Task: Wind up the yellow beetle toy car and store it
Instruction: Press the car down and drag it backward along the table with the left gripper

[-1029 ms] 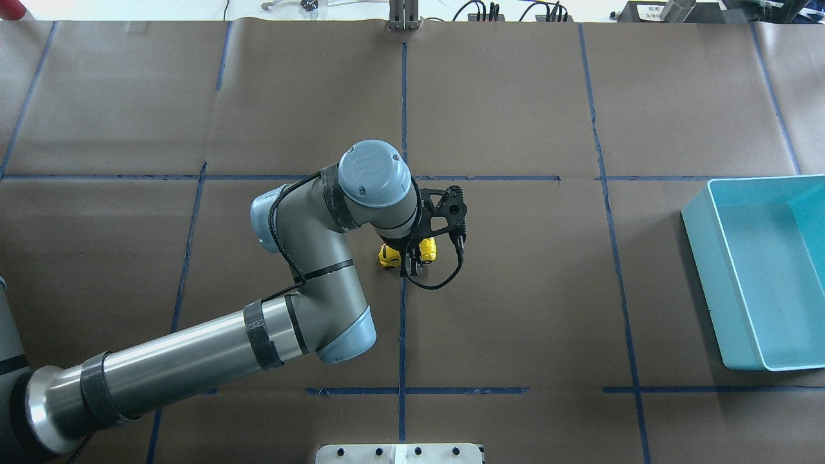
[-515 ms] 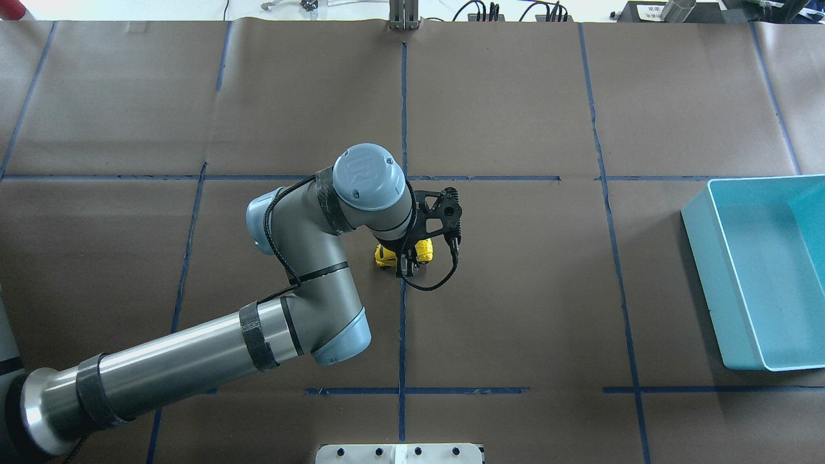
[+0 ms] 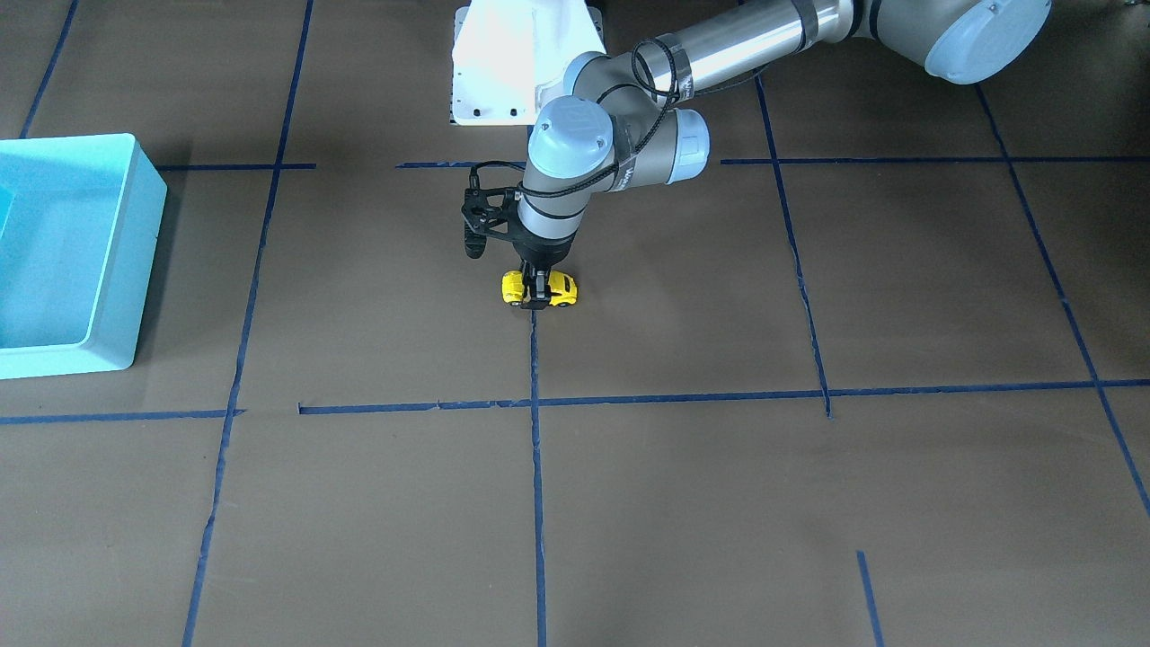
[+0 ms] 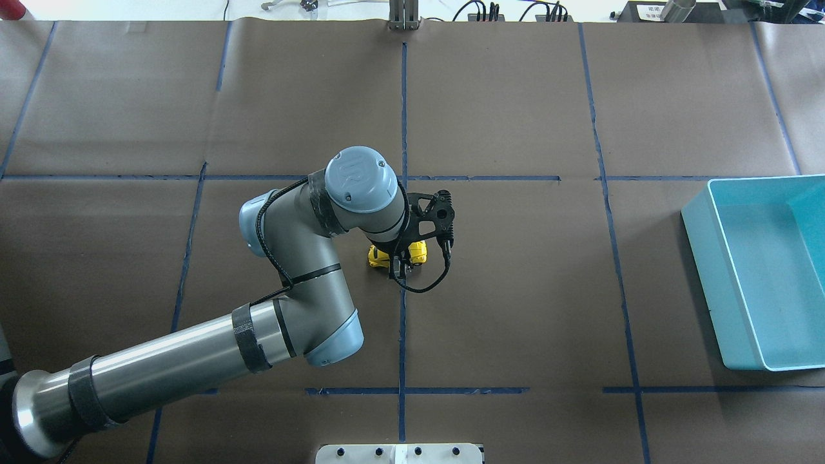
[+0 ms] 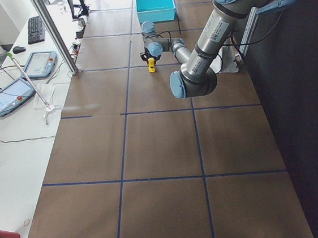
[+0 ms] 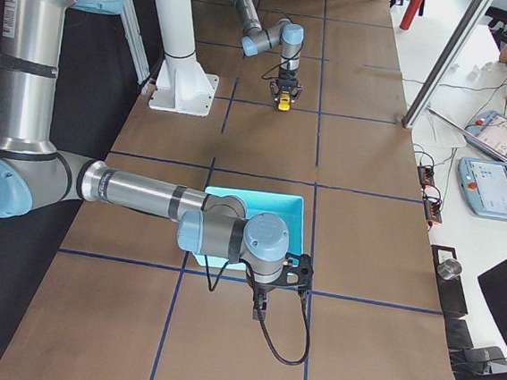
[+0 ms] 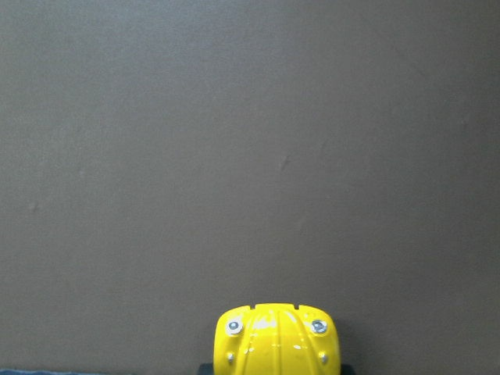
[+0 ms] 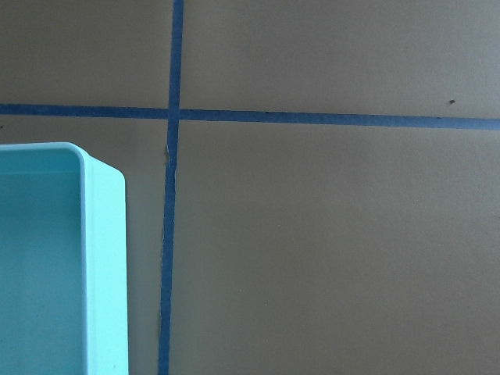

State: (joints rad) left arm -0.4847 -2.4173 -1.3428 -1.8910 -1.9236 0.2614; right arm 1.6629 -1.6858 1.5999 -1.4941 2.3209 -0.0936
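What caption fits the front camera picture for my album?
The left tool pinches the yellow beetle toy car on the table, turquoise bin at the edge.

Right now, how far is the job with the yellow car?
Done: the left gripper is shut on the yellow beetle toy car, on the table. In hand: the winding; how wound, I cannot tell. Left: storing it in the turquoise bin.

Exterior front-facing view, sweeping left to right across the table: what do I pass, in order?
turquoise bin → yellow beetle toy car, held by the left gripper → blue-capped joint of the left arm, at the top right corner.
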